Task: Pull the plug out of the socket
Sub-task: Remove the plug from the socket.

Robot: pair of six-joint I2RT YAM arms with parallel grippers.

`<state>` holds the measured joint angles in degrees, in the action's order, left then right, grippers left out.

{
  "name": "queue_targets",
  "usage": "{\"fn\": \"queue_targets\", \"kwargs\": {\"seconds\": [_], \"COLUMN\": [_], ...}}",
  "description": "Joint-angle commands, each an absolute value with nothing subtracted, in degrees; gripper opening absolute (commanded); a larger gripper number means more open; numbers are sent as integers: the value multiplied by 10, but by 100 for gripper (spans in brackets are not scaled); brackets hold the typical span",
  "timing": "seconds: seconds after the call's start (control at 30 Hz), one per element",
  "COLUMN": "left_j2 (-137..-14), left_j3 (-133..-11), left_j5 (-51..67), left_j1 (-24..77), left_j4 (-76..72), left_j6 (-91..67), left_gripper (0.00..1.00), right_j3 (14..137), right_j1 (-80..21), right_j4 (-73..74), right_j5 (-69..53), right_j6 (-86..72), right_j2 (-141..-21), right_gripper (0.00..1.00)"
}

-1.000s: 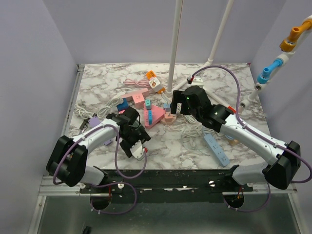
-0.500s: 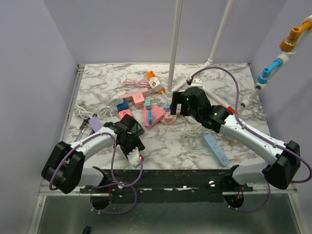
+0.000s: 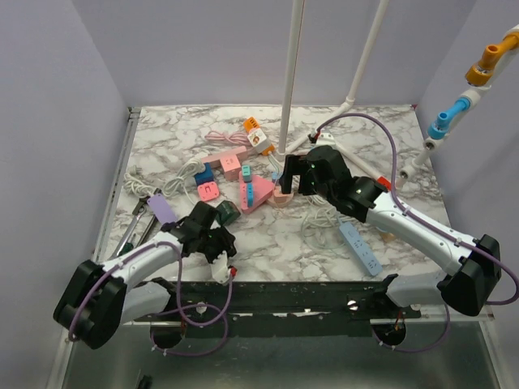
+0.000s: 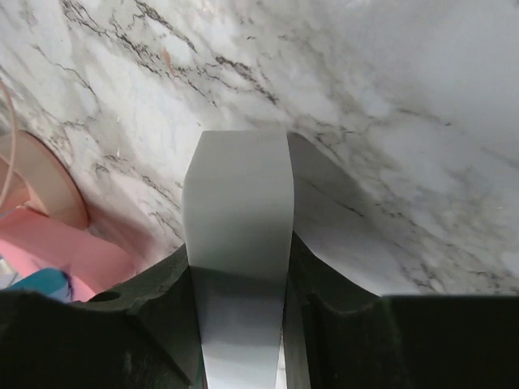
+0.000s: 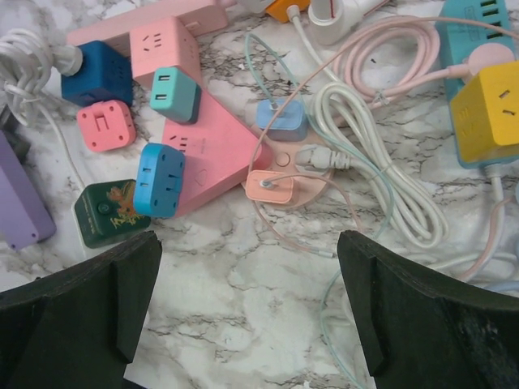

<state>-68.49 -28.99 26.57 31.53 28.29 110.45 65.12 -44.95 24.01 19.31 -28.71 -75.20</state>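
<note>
Marbled bench (image 4: 381, 105) is seen beyond the jaws; a pink round-edged object (image 4: 40, 178) is seen to their left.

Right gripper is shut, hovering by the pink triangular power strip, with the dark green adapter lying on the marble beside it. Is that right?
Not quite: the right gripper is open, not shut; the right wrist view shows its fingers spread wide with nothing between them. Otherwise it hovers by the pink triangular power strip, with the dark green adapter lying on the marble beside it.
</note>
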Motion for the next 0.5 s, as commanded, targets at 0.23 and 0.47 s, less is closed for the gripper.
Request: {"fn": "queue_targets", "kwargs": {"seconds": [0.23,0.47], "left_j2": [-391,-268], "left_j3": [-148,-94], "left_j5": [313,301], "left_j1": [286,279], "left_j4": [203,199], "left_j6": [1104,1105], "left_gripper": [0,0], "right_j3": [654,702], "right_j1": [-463,-545], "right_j4": [120,70], "right_j5": [-25,-56], "right_j6": [-341,-329], "right_j2": [-796,-874], "right_gripper": [100,100]}}
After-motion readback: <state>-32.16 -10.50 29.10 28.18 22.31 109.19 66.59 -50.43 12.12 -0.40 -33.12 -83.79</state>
